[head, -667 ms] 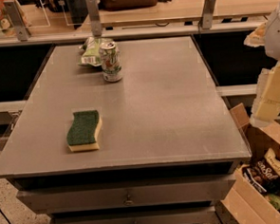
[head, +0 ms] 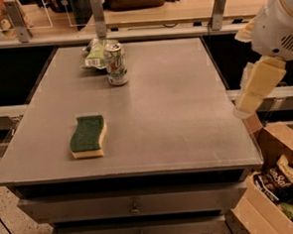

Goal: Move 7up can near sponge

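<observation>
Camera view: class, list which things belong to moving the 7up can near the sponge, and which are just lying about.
Job: 7up can, far side of the table; sponge, near left; gripper, beside the table's right edge.
Lying about: snack bag behind the can; box of snack packets, lower right.

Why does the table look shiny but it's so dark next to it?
Camera view: overhead light gives the table a soft sheen; gaps beside it are unlit; the 7up can glints; the tool, at the right edge, is brightly lit.
</observation>
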Controlling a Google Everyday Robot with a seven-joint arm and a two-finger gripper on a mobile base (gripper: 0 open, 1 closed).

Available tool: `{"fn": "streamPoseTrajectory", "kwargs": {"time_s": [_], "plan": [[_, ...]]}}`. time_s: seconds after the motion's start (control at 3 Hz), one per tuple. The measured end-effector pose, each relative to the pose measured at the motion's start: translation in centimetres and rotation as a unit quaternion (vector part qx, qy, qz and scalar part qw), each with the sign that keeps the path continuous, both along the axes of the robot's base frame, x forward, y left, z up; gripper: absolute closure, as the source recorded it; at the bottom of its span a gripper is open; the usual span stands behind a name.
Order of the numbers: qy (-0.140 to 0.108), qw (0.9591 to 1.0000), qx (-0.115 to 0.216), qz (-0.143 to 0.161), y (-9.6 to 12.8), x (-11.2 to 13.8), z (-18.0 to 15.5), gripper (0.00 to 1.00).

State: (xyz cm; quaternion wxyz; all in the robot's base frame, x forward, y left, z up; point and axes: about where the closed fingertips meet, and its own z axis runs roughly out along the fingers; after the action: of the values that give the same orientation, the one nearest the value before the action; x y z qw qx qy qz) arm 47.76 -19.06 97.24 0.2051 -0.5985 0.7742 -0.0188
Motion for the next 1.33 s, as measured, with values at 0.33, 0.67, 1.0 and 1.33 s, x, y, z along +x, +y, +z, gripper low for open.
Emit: {"fn": "streamPoseTrajectory", "kwargs": {"time_s": [0.33,0.67,1.0,1.33], "plan": [[-0.016,0.9983,0.051,0.023,3.5,4.6,-1.1,0.00],[-0.027,0.9927,0.109,0.044,6.7,9.1,-2.7,0.00],[-0.038,0.9812,0.176,0.071,10.4,13.3,-4.0,0.00],[-0.043,0.9652,0.237,0.102,14.3,16.6,-4.9,0.00]]}}
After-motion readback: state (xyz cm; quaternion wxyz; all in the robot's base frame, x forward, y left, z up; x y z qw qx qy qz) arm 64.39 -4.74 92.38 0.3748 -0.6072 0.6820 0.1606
